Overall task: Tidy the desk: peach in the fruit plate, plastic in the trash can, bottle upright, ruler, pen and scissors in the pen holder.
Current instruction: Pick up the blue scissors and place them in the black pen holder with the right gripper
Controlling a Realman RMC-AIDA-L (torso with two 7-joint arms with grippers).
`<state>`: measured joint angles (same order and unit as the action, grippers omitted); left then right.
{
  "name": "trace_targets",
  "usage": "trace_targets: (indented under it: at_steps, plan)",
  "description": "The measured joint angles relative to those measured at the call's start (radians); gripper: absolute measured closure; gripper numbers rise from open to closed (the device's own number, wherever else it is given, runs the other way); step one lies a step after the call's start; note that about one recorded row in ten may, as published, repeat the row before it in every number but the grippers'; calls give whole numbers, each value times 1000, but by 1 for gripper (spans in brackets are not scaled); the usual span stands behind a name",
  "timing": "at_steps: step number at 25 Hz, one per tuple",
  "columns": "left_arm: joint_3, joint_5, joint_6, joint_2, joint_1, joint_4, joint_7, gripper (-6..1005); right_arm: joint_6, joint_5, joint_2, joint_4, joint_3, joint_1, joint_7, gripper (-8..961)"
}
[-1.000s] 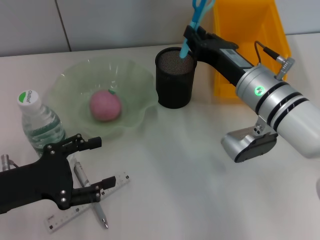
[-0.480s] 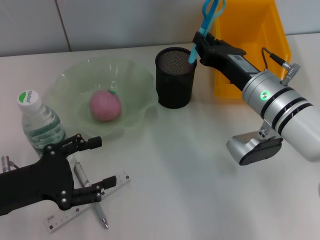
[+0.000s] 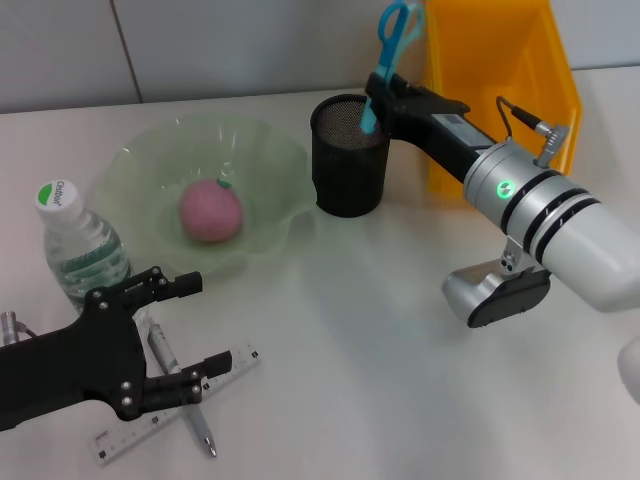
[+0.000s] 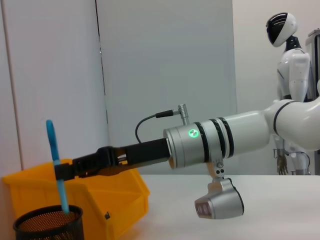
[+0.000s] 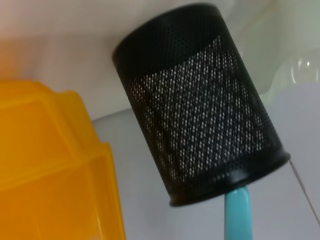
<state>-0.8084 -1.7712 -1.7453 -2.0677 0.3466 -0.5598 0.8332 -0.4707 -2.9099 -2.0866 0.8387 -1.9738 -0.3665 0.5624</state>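
Right gripper (image 3: 380, 92) jaws clamped on scissors (image 3: 385, 60), held upright, blade tip at the pen holder (image 3: 349, 155) rim. Left gripper (image 3: 170, 340) jaws spread wide over ruler (image 3: 170, 405) and pen (image 3: 185, 405) on tabletop (image 3: 360, 370)

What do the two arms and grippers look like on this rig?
Right arm: glossy white-silver cylinder with black bands, a green indicator light, a thin black cable into a metal plug, and a grey camera pod beneath. Right gripper: long black body with a white label. Left gripper: flat matte black plates with visible screws.
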Motion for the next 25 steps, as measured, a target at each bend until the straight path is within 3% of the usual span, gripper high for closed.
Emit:
trace_targets:
  at_steps: [16, 19, 25]
  plan:
    - [0, 3, -1, 0, -3, 1, -34, 170, -6, 41, -6, -70, -14, -60, -9, 742]
    - [0, 4, -1, 0, -3, 1, -35, 170, -6, 41, -6, -73, -14, -65, -9, 674]
    - [0, 14, -1, 0, -5, 1, -45, 171, -5, 58, -6, -72, -25, -72, -1, 650]
